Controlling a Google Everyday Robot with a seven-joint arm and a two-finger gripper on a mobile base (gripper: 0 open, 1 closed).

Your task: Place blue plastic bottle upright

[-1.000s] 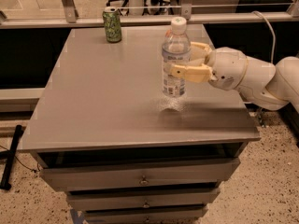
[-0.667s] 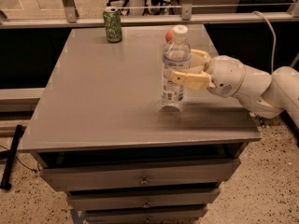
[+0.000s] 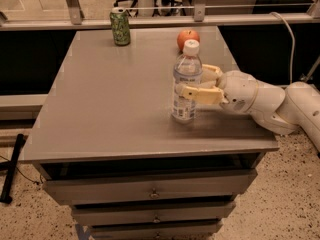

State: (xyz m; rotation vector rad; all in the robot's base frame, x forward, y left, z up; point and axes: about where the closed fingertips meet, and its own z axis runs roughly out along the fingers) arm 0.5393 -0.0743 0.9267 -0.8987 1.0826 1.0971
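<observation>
The blue plastic bottle (image 3: 187,68) is clear with a white cap and a white label. It stands upright on the grey table (image 3: 100,109), right of the middle, with its base on the tabletop. My gripper (image 3: 190,82) reaches in from the right at label height. Its near finger (image 3: 199,93) lies across the bottle's front and its far finger (image 3: 211,72) passes behind, and it is opening around the bottle. The white arm (image 3: 270,101) extends off to the right.
A green drink can (image 3: 120,27) stands at the table's back left. A red apple (image 3: 188,37) sits at the back, just behind the bottle. A metal rail (image 3: 200,19) runs behind the table. Drawers (image 3: 150,189) are below the front edge.
The bottle, between my gripper's fingers, has come down and a little to the left, and its base now rests on the tabletop. The can has not moved.
</observation>
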